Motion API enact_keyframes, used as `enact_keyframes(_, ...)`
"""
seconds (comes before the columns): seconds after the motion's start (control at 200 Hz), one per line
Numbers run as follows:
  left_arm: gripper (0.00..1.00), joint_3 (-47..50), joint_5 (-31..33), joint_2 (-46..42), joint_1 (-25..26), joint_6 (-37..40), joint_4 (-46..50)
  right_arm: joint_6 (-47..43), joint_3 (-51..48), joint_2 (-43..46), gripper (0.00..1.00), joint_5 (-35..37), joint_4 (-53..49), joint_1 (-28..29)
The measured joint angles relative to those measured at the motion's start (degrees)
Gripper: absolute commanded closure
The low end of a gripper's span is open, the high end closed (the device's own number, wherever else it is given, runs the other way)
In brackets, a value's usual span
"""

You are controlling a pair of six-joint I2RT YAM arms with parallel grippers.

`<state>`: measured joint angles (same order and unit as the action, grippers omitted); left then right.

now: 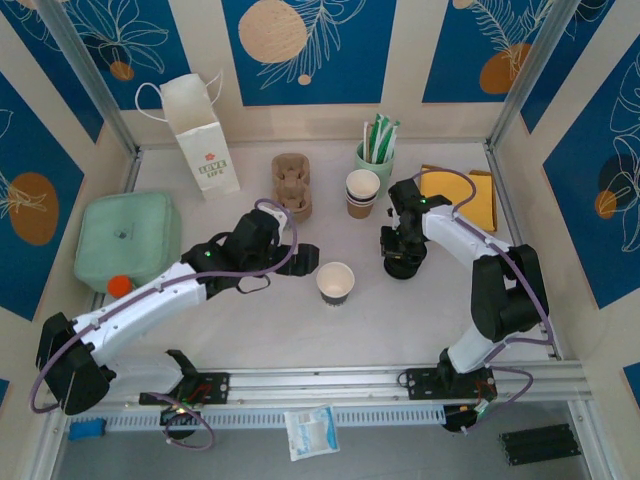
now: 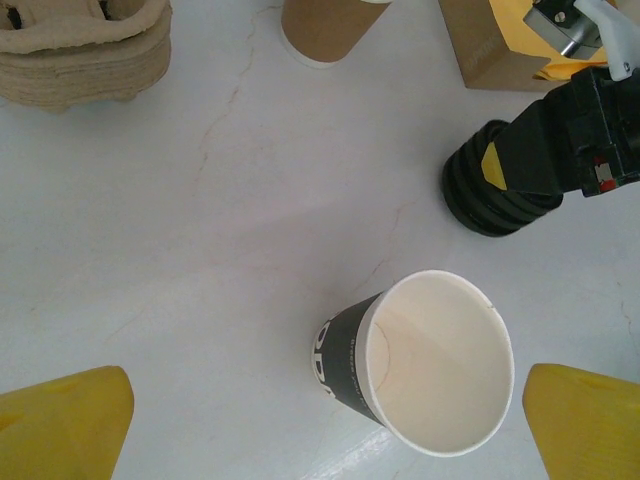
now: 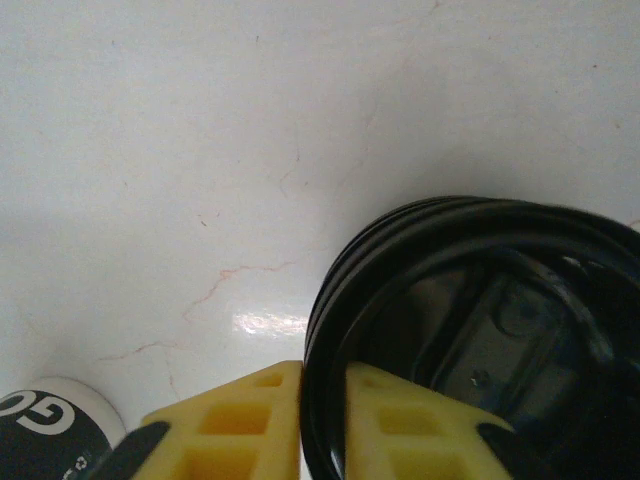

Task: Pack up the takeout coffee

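Paper cup (image 1: 335,283) for the takeout coffee, lidless, is logged mid-table from above, between left gripper (image 1: 300,258) and right gripper (image 1: 400,260), with white bag (image 1: 205,135) untouched behind: capping and packing are judged outstanding. From the left wrist, the cup's empty inside is shown ahead of widely spread jaws. From the right wrist, jaws are shown pinching black lid stack (image 3: 470,330) at its rim, a grip unreadable from above.

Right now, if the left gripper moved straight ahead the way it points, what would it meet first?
Probably the lidless paper cup, standing ahead of the left gripper between its open fingers.
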<state>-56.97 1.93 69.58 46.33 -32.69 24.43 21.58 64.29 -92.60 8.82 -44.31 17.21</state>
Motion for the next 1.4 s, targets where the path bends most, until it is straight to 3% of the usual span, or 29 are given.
enact_keyframes(0.175, 0.00, 0.0, 0.0, 0.0, 0.0, 0.0, 0.0, -0.2, 0.0, 0.1, 0.98, -0.2, 0.0, 0.0)
enact_keyframes(0.8, 0.00, -0.1, 0.2, 0.0, 0.0, 0.0, 0.0, 0.7, 1.8, 9.1, 1.00, -2.4, -2.4, -0.7)
enact_keyframes(1.105, 0.01, -0.3, 5.6, -1.0, 0.1, -0.3, -0.1, 6.5, 4.4, 19.8, 1.00, -17.6, 1.9, -0.7)
enact_keyframes(1.4, 0.01, -4.8, 8.8, -3.3, 0.1, -0.5, -3.1, 18.0, 4.7, 19.5, 1.00, -37.6, 15.8, -0.7)
